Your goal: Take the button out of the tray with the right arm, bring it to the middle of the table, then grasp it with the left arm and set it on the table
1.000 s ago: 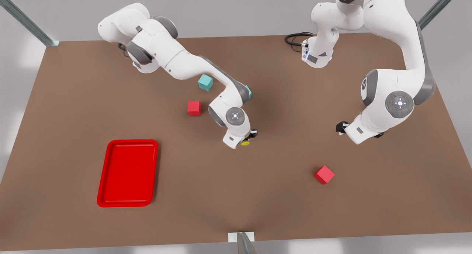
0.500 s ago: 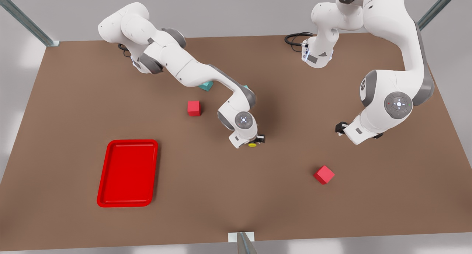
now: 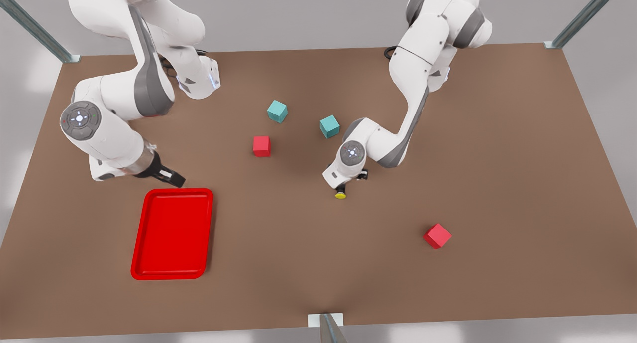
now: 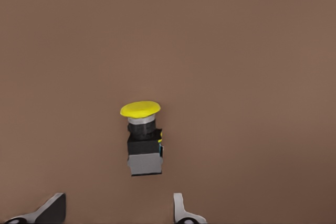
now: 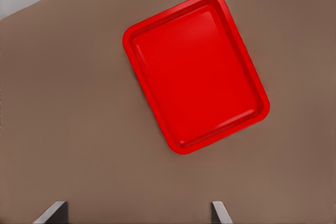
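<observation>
The button [image 3: 340, 194], yellow cap on a dark body, lies on its side on the brown table [image 3: 497, 159] near its middle. Just above it hangs my left gripper [image 3: 343, 185], reaching in from the front view's right. In the left wrist view the button [image 4: 143, 139] sits a little past my open left gripper [image 4: 118, 200], touching neither fingertip. My right gripper [image 3: 168, 176] stands open at the front view's left, just beyond the far edge of the red tray [image 3: 172, 233]. The right wrist view looks down on the tray [image 5: 197, 72] past the spread right gripper [image 5: 139, 205], which holds nothing.
Two teal cubes [image 3: 277, 111] [image 3: 329, 126] and a red cube [image 3: 262, 146] stand behind the button. Another red cube [image 3: 437, 235] sits toward the front view's right. Metal posts rise at the table's far corners.
The right arm has let go of the button and drawn back to the tray. The left arm has swung in from the front view's right to hang over the button.
</observation>
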